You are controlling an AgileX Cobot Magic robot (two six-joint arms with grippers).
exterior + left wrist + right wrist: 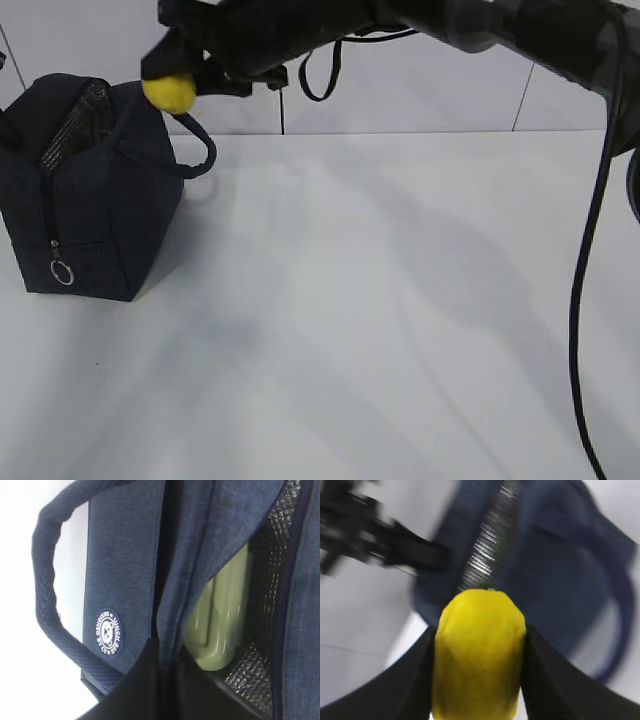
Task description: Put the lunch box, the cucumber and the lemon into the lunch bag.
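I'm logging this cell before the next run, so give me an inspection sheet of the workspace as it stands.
Surface: white table, bare apart from the bag.
Job's things: lunch bag stands at far left, top open; lunch box is inside it, against the silver lining; lemon is held above the bag's top edge; cucumber not seen.
Clutter: nothing seen.
Grippers: right gripper is closed on the lemon; left gripper is at the bag's opening, shut.
Cables: dark cable hangs at right.
Surroundings: pale panelled wall behind.
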